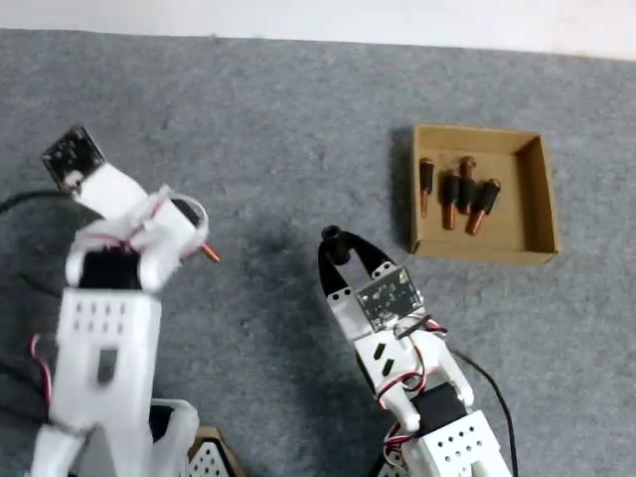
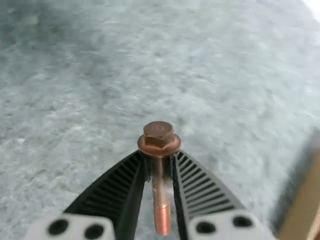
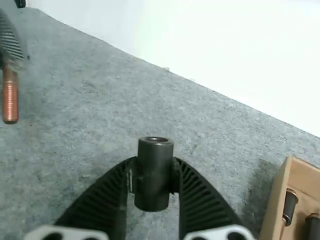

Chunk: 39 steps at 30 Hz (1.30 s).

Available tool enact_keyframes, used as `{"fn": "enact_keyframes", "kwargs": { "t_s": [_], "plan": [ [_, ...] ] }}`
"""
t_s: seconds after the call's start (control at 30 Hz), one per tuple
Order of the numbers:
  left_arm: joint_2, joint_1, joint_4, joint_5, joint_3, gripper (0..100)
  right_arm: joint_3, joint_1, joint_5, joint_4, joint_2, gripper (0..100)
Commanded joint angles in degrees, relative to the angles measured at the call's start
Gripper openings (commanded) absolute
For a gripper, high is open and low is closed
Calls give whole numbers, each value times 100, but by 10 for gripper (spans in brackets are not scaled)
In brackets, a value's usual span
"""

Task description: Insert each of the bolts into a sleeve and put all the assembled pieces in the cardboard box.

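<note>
High view: grey felt-covered table [image 1: 268, 129], with a white wall [image 1: 318, 15] strip along the 12 o'clock edge.

Cardboard box [image 1: 479, 255] sits toward 2 o'clock from picture centre, open side up. Four assembled pieces [image 1: 450, 199] lie on its floor in the half toward 9 o'clock, close together. Each is a black sleeve with a copper bolt showing. The one furthest toward 3 o'clock leans with its black end at about 1 o'clock.

Left arm fills the 7 to 9 o'clock side. Left gripper [image 1: 191, 237] is raised above the felt. Its fingers are clamped on a loose bolt [image 1: 211, 254], and a copper end pokes out toward 4 o'clock.

Left wrist view: the ribbed black fingers pinch the shank just under the hex flange head. The threaded end lies back between the fingers.

Right arm comes up from 5 o'clock. Right gripper [image 1: 341, 250] is near picture centre and points toward 11 o'clock. Its fingers are closed on a black sleeve [image 1: 332, 237] held at the fingertips, bore visible.

Right wrist view: the sleeve stands upright between the fingertips, open end uppermost. The held bolt's threaded end hangs at the frame edge, and a box corner with two pieces inside is in sight.

Sleeve lies at 3 o'clock of the bolt, apart from it. Box is at 2 o'clock of the sleeve, near, not touching.
</note>
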State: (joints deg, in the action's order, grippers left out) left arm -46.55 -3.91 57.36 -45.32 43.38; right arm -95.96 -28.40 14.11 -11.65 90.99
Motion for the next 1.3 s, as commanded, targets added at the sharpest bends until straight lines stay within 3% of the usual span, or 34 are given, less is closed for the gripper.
{"fn": "enact_keyframes", "kwargs": {
  "t_s": [0.0,0.07,0.27,0.5,0.93,1.27],
  "plan": [
    [-1270,444,-598,246,488,5,-892,-84,53,224,92,6],
    [-1895,637,-1116,501,945,5,-892,-215,141,207,92,6],
    [-3802,1191,-2576,1240,2527,6,-892,-840,1327,-189,66,6],
    [-5912,1771,-3235,1327,4145,6,-892,-927,1415,-207,57,6],
    [-5763,2967,-3244,1284,4198,7,-892,-919,1433,-207,57,6],
    [-5763,2993,-3244,1275,4470,6,-892,-901,1442,-207,84,6]
  ]
}}
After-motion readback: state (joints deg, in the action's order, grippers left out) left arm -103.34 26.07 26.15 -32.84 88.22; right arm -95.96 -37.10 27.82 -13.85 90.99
